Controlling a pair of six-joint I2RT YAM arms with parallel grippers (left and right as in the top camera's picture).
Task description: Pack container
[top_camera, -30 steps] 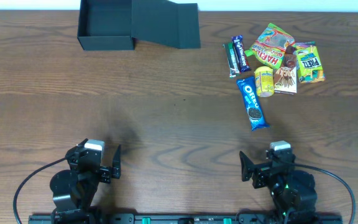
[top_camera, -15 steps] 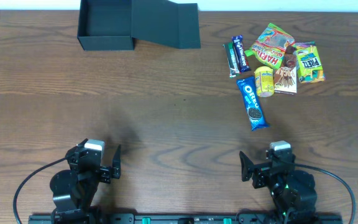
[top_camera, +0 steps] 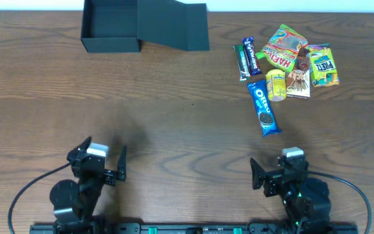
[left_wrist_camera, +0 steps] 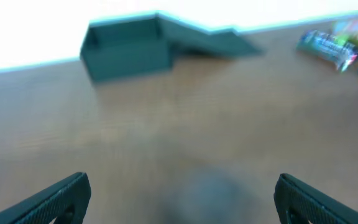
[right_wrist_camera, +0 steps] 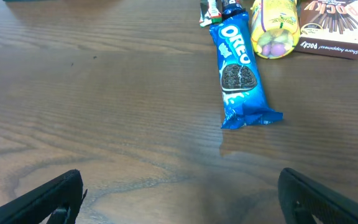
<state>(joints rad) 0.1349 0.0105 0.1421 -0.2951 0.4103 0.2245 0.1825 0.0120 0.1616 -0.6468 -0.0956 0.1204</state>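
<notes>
The container (top_camera: 109, 44), a dark teal-black square box, sits open at the back left with its flap lid (top_camera: 174, 26) lying to its right; it shows blurred in the left wrist view (left_wrist_camera: 126, 53). Several snack packets lie at the back right: a blue Oreo pack (top_camera: 263, 108) (right_wrist_camera: 240, 78), a yellow packet (top_camera: 276, 84) (right_wrist_camera: 275, 28), a Pocky box (top_camera: 298, 83) (right_wrist_camera: 331, 25), a Haribo bag (top_camera: 286, 45), a green Pretz box (top_camera: 323, 66). My left gripper (top_camera: 102, 169) (left_wrist_camera: 182, 199) is open and empty near the front edge. My right gripper (top_camera: 271, 175) (right_wrist_camera: 182, 196) is open and empty, in front of the Oreo pack.
Two dark snack bars (top_camera: 247, 58) lie left of the Haribo bag. The brown wooden table (top_camera: 174, 117) stretches between the box, the snacks and both arms. Black cables loop at the front corners.
My left gripper has shifted slightly to the left and turned a little. The right arm, the box and the snacks have not moved.
</notes>
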